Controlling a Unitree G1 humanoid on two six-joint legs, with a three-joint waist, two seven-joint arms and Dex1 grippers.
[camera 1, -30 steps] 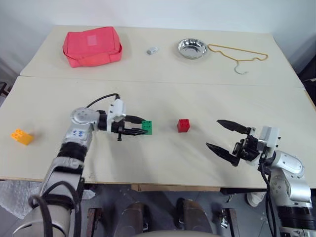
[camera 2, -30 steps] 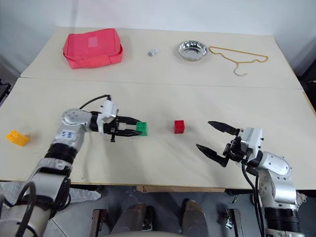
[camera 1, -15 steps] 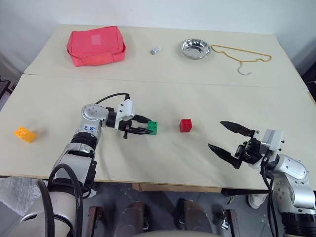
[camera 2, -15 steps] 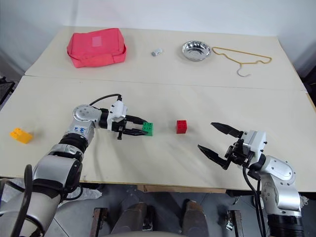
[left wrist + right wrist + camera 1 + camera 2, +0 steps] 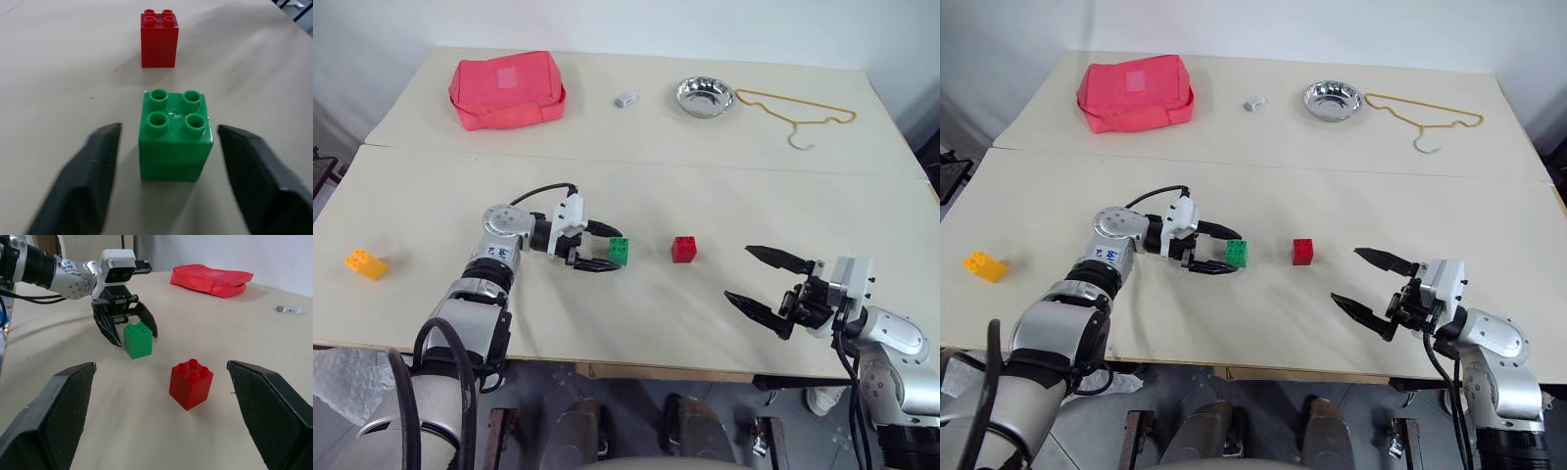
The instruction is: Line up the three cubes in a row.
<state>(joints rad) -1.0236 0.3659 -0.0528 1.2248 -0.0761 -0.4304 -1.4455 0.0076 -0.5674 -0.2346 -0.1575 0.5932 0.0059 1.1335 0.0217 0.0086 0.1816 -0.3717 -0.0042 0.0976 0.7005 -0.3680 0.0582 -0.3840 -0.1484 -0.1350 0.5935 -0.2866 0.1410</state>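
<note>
My left pincer (image 5: 600, 253), fingers spread clear of the small green studded plastic block (image 5: 620, 252) standing on the pale surface (image 5: 705, 186), has set it beside the red studded block (image 5: 683, 249), presumably starting the row.

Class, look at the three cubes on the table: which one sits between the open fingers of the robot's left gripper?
The green cube, standing free between the left gripper fingers. The red cube stands just beyond it; the yellow-orange cube lies far off near the table's left edge.
</note>
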